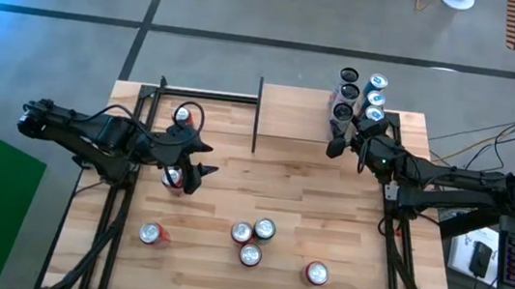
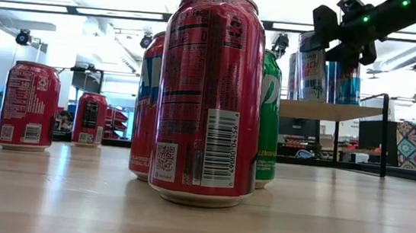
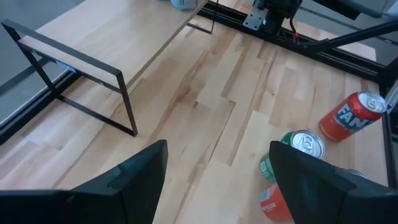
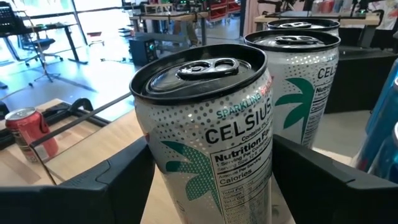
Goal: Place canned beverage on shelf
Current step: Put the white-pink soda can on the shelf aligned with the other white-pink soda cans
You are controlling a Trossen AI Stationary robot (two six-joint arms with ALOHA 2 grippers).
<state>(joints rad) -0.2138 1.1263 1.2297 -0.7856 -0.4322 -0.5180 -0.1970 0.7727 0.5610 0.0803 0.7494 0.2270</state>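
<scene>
- Claw (image 4: 211,180) of the right arm: its two dark fingers (image 4: 106,183) stand either side of a silver can (image 4: 208,134) on the shelf (image 1: 291,119), flanking the can's lower body. Whether the pads press the wall or sit just off it cannot be told, so I would not call it a firm grip.
- Silver can: upright at the right end of the shelf, first in a cluster with a second silver can (image 4: 305,68) just behind it, and blue cans (image 1: 377,88) beside them in the high view.
- Handling, as a judgement: a tall slim can, stiff if full, with a thin smooth wall that can dent or slip. It is best held at mid-body across its width and kept upright. Its neighbours stand so near that a sideways nudge could topple them.
- Claw (image 3: 217,180) of the left arm: fingers apart with nothing between them, hanging over the left part of the bench (image 1: 289,207), near a red can (image 1: 173,178).
- Cans on the bench: a green can (image 3: 292,152) and an orange can (image 3: 348,115) ahead of the left claw, with more red cans (image 1: 152,235) toward the near edge.
- Hidden or unclear: the base of the silver can is cut off, so its footing on the shelf goes unseen. In the low view a big red can (image 2: 210,94) blocks much of the bench. One can at the edge of the left wrist view is too cropped to name.
</scene>
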